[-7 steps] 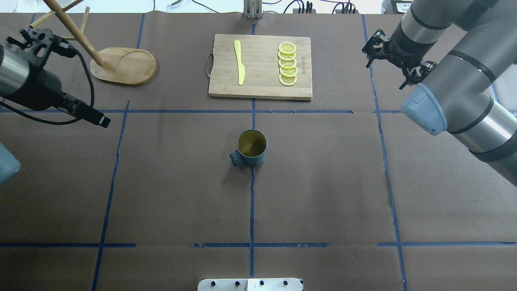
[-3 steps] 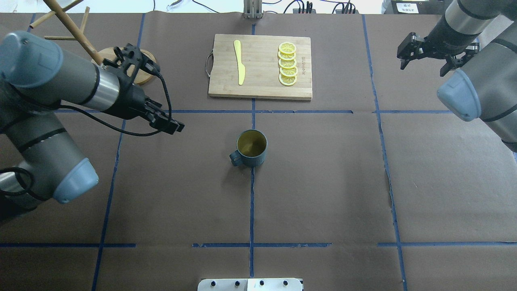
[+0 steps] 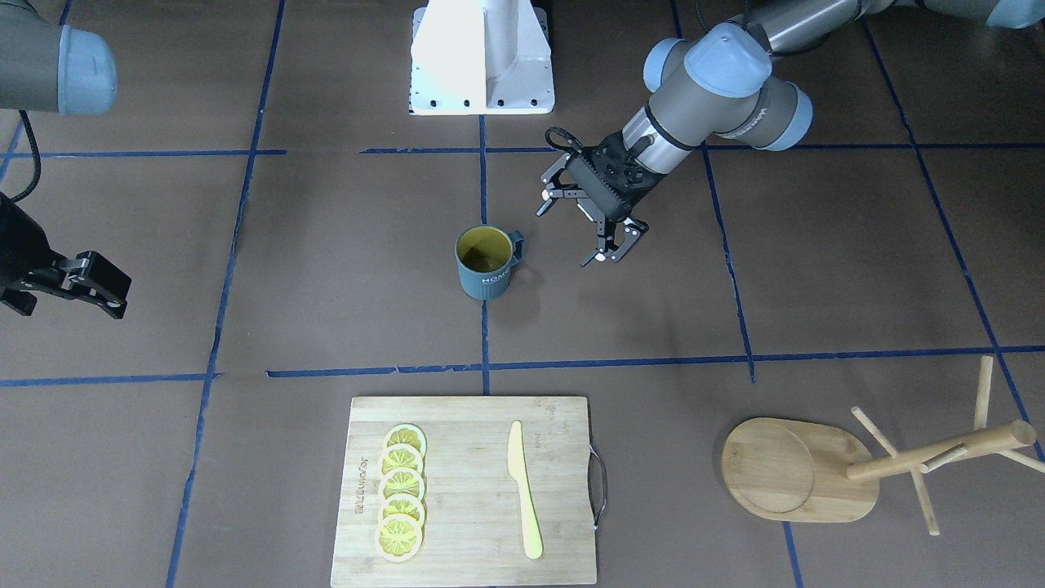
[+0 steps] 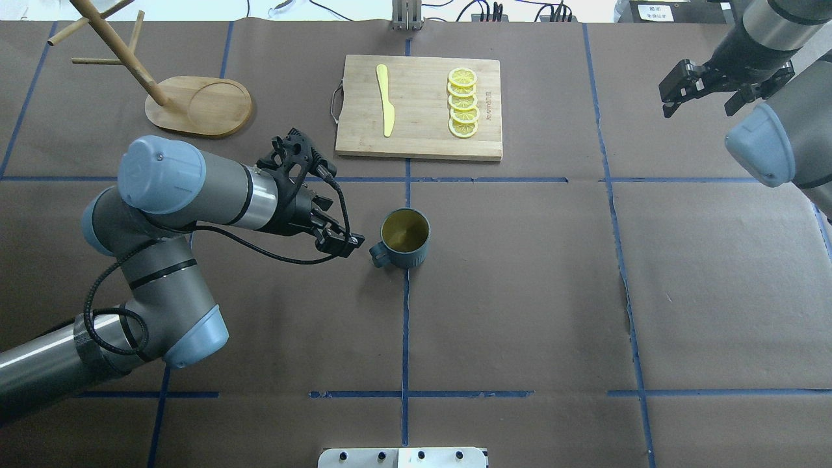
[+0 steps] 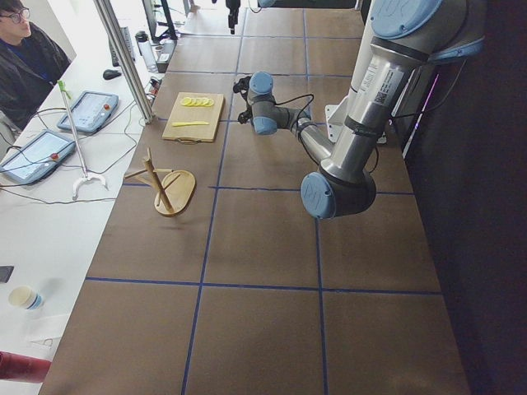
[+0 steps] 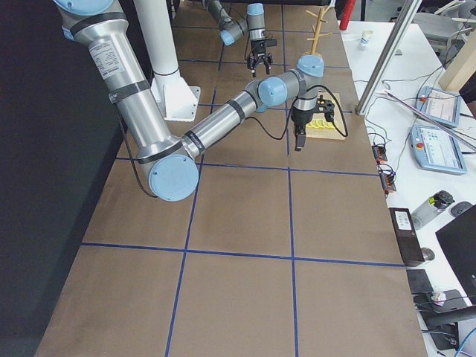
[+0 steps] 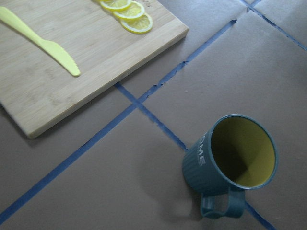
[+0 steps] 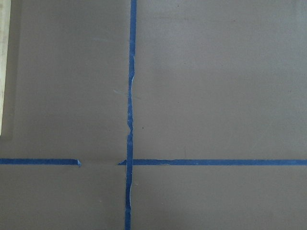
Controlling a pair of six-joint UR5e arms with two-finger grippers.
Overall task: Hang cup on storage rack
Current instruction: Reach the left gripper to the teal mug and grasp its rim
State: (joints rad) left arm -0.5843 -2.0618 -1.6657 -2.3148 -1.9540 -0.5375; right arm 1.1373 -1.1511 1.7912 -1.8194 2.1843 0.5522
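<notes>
The dark teal cup (image 4: 404, 237) stands upright at the table's middle, yellow inside, handle toward my left arm. It also shows in the front view (image 3: 483, 261) and the left wrist view (image 7: 230, 163). My left gripper (image 4: 341, 242) is open and empty, just left of the cup's handle, a small gap between them; the front view (image 3: 571, 235) shows its fingers spread. The bamboo storage rack (image 4: 198, 106) stands at the far left, its pegs bare. My right gripper (image 4: 701, 107) is open and empty at the far right, well away from the cup.
A bamboo cutting board (image 4: 419, 107) with a yellow plastic knife (image 4: 385, 101) and several lemon slices (image 4: 463, 104) lies beyond the cup. The robot's white base plate (image 4: 403, 457) is at the near edge. Blue tape lines cross the brown table cover.
My left arm has swung from the far left, near the rack, in toward the cup's handle side. My right gripper has drawn back to the right. The cup has not moved.
</notes>
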